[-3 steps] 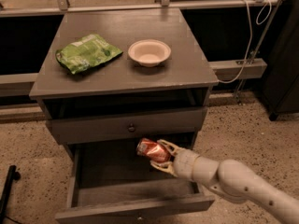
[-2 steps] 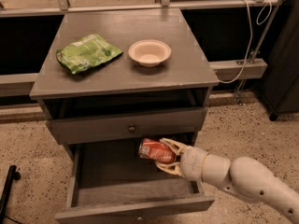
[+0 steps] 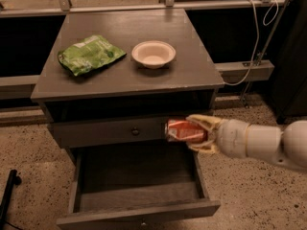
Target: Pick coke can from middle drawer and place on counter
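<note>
Gripper [image 3: 191, 133] sits centre right of frame, jaws clamped on the coke can [image 3: 180, 130]. The can lies sideways in the air, level with the upper drawer front [image 3: 105, 132], over the right rear of the open middle drawer [image 3: 139, 178]. The counter [image 3: 120, 80], upper centre, carries a green chip bag [image 3: 88, 55] and a bowl [image 3: 153, 53].
</note>
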`<state>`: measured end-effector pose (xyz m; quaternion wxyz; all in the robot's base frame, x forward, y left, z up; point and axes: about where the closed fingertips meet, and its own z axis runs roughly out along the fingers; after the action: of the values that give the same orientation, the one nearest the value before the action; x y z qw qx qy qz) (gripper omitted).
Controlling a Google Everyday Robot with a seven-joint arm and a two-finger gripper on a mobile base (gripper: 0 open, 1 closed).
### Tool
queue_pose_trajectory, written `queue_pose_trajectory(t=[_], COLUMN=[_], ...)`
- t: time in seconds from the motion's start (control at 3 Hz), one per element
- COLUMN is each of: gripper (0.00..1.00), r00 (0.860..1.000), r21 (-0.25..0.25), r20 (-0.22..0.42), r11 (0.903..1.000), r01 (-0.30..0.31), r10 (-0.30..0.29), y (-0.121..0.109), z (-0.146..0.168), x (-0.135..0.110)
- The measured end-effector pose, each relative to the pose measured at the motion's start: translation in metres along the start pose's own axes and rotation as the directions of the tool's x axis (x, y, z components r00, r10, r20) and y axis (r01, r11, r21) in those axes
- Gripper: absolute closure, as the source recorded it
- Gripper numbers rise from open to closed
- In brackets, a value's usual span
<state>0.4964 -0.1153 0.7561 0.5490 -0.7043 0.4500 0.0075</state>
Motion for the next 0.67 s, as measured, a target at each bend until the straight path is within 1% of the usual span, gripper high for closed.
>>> queue_pose_trajectory(t=[0.33, 0.67], gripper=[1.0, 1.0], r00=[0.998, 0.996], r21=[-0.016, -0.025], r20=[0.045, 0.072], r11=[0.9985, 0.9987], r01=[0.053, 0.045], r10=[-0.052, -0.043], y=[-0.045, -0.081], z=[-0.035, -0.046], x=[-0.007, -0.013])
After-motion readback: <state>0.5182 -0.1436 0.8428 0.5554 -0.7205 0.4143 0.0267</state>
